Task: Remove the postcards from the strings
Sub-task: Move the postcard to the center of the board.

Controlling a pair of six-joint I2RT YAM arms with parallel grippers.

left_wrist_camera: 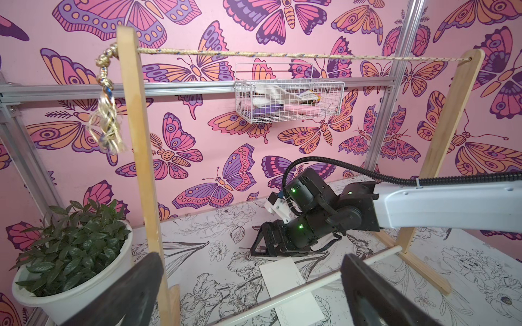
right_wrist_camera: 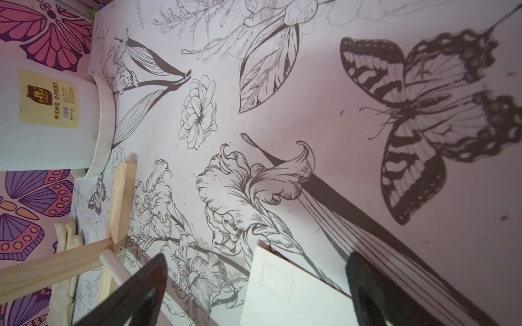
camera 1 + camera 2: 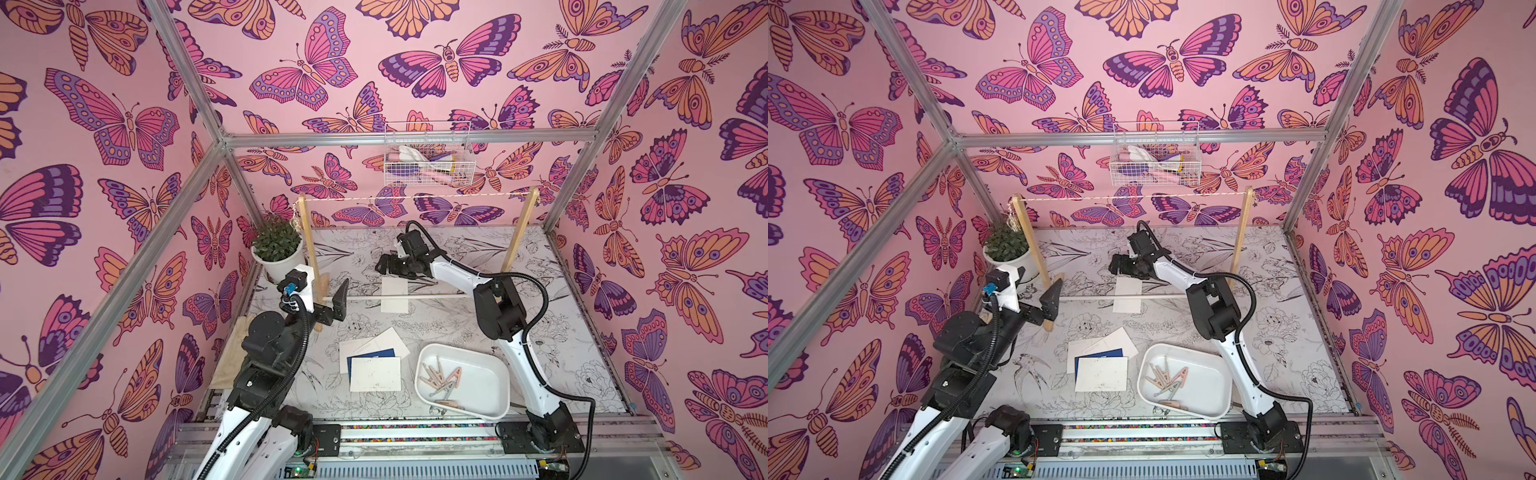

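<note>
The string (image 3: 415, 196) runs bare between two wooden posts, and it shows in the left wrist view too (image 1: 282, 55). One white postcard (image 3: 394, 295) lies flat on the table, partly under the white rod. My right gripper (image 3: 384, 266) hovers open just behind its far end, and that postcard (image 2: 293, 293) lies between the jaws in the right wrist view. Several more postcards (image 3: 375, 374), one of them blue (image 3: 374, 355), are piled near the front. My left gripper (image 3: 338, 305) is open and empty by the left post, facing the rod and the postcard (image 1: 282, 279).
A white tray (image 3: 494, 399) with several clothespins sits front right. A potted plant (image 3: 276, 245) stands back left beside the left post (image 3: 309, 245). The white rod (image 3: 436, 296) joins the posts' feet. A wire basket (image 3: 428, 160) hangs on the back wall.
</note>
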